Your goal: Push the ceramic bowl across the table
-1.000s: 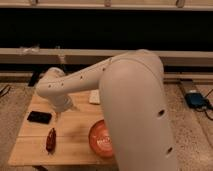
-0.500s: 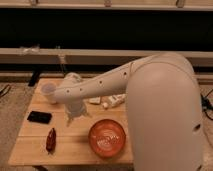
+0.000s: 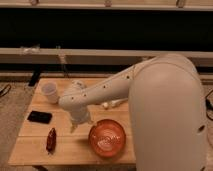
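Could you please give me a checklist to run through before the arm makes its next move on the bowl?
1. Bowl upright on the table: ok. The ceramic bowl sits upright on the table.
2. Gripper beside the bowl: ok. The gripper hangs low over the table, just on the bowl's cup side.
3. Gripper touching the bowl: cannot tell.
4. Margin at the front edge: not ok. The bowl lies close to the table's front edge.
5. Other things out of the way: ok. The white cup, black flat object and dark red object lie beyond the gripper, apart from the bowl.
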`<state>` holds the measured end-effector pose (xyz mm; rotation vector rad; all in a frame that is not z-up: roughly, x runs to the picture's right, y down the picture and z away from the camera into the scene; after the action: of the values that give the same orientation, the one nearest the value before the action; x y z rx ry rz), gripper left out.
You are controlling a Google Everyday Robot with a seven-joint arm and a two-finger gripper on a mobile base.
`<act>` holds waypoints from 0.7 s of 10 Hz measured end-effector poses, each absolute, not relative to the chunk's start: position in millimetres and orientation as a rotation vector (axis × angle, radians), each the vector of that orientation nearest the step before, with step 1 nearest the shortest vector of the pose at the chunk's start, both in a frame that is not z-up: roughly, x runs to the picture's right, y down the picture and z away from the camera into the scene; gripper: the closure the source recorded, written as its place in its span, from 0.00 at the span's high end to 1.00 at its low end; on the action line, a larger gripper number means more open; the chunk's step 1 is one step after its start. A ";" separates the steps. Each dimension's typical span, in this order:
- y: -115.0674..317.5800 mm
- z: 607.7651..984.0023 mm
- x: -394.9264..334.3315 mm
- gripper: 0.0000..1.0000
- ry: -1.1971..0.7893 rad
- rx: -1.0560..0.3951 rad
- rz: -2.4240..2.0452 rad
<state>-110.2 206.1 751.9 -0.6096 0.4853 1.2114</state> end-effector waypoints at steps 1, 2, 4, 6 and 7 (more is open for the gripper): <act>211.7 749.9 -102.4 0.79 0.501 -0.606 1.235; 220.7 746.4 -96.7 0.79 0.518 -0.605 1.256; 232.5 741.2 -87.2 0.79 0.549 -0.600 1.284; 254.1 731.7 -86.4 0.79 0.585 -0.606 1.294; 259.2 730.5 -87.5 0.79 0.593 -0.611 1.292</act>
<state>-87.5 259.2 730.5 -0.6105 0.5929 1.2921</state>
